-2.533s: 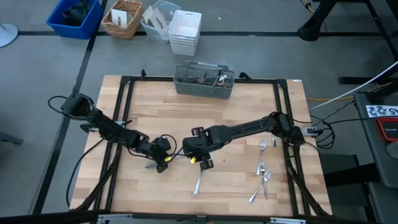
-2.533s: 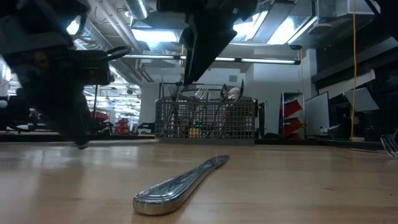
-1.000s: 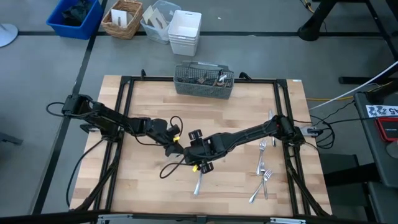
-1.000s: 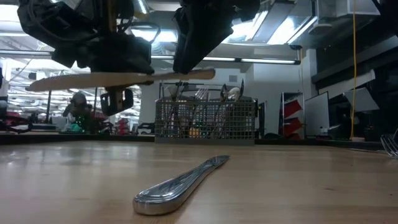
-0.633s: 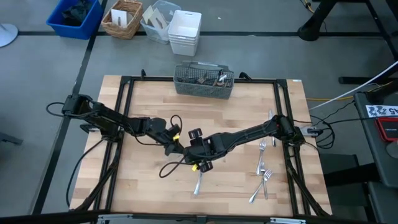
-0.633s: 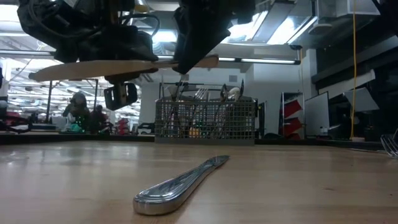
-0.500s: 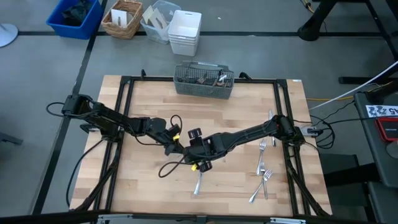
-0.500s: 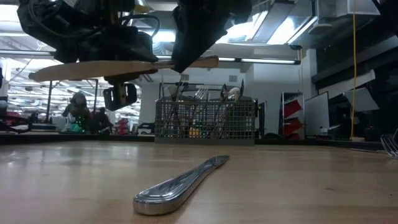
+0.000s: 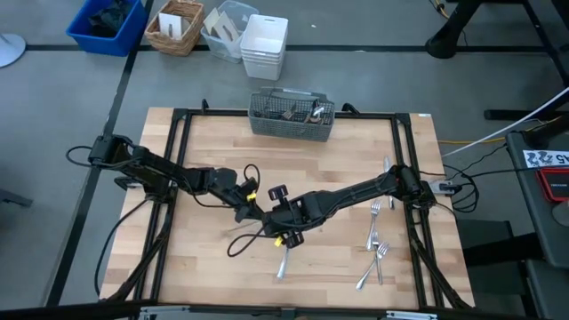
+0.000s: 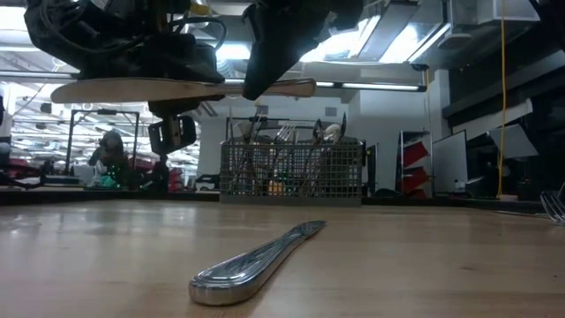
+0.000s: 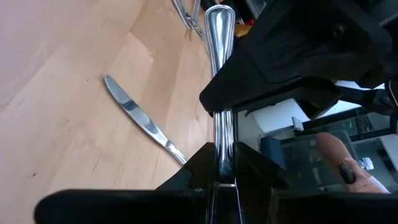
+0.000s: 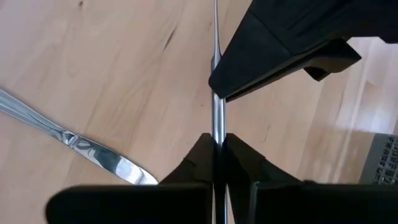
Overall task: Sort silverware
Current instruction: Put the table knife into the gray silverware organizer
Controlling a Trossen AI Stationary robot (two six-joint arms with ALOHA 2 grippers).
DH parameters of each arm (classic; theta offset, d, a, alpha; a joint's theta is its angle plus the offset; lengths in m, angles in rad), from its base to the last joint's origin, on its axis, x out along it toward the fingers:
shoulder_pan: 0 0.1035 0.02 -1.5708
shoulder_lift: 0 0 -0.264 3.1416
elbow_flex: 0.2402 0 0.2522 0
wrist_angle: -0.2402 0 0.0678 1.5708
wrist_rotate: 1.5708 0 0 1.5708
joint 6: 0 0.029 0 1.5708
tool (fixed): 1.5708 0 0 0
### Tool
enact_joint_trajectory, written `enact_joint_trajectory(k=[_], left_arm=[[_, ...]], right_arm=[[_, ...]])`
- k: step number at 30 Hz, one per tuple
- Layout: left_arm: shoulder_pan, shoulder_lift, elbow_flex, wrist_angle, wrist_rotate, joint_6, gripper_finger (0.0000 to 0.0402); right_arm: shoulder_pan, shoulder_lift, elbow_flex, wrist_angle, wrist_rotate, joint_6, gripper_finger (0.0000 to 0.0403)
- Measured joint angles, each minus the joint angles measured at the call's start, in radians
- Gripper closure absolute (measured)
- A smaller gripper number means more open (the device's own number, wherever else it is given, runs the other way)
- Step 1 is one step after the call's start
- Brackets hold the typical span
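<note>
a shiny silver knife (image 12: 215,93) hangs in the air above the middle of the wooden table (image 9: 347,169). the left gripper (image 9: 250,204) and the right gripper (image 9: 269,216) are both clamped on it. another knife (image 10: 256,256) lies flat on the table. forks (image 9: 377,240) lie near the right side. a grey caddy (image 9: 292,114) sits at the far edge.

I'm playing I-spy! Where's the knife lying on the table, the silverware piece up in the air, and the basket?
Table knife (image 10: 256,259): low view, middle of it.
Lifted piece (image 10: 287,87): low view, in its upper left.
Wire basket (image 9: 292,129): high view, far edge of the table.
</note>
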Motion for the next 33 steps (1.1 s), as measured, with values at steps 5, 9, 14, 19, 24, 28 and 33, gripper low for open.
enact_joint_trajectory(k=[5, 9, 14, 19, 24, 28, 33], left_arm=[[0.0, 0.001, 0.0, 0.011, -0.008, 0.138, 0.0357], [0.017, -0.001, 0.002, 0.072, -0.005, 0.258, 0.0357], [0.092, -0.012, 0.002, 0.138, 0.038, 0.299, 0.0357], [0.202, -0.07, 0.001, 0.125, 0.062, 0.323, 0.0357], [0.311, -0.145, 0.001, 0.124, 0.064, 0.41, 0.0357], [0.4, -0.217, 0.002, 0.126, 0.066, 0.489, 0.0357], [0.507, -0.317, 0.002, 0.129, 0.051, 0.639, 0.0357]], right_arm=[[-0.001, 0.0, 0.0, -0.016, 0.005, 0.001, 0.0366], [-0.001, 0.0, 0.0, -0.066, 0.003, 0.0, 0.038], [-0.002, -0.019, 0.0, -0.132, 0.006, 0.019, 0.0382], [-0.018, -0.052, 0.0, -0.214, 0.026, 0.08, 0.0373], [-0.055, -0.108, 0.0, -0.292, 0.11, 0.074, 0.038], [-0.106, -0.166, 0.0, -0.343, 0.156, 0.071, 0.0377], [-0.203, -0.239, 0.001, -0.38, 0.219, 0.039, 0.0377]])
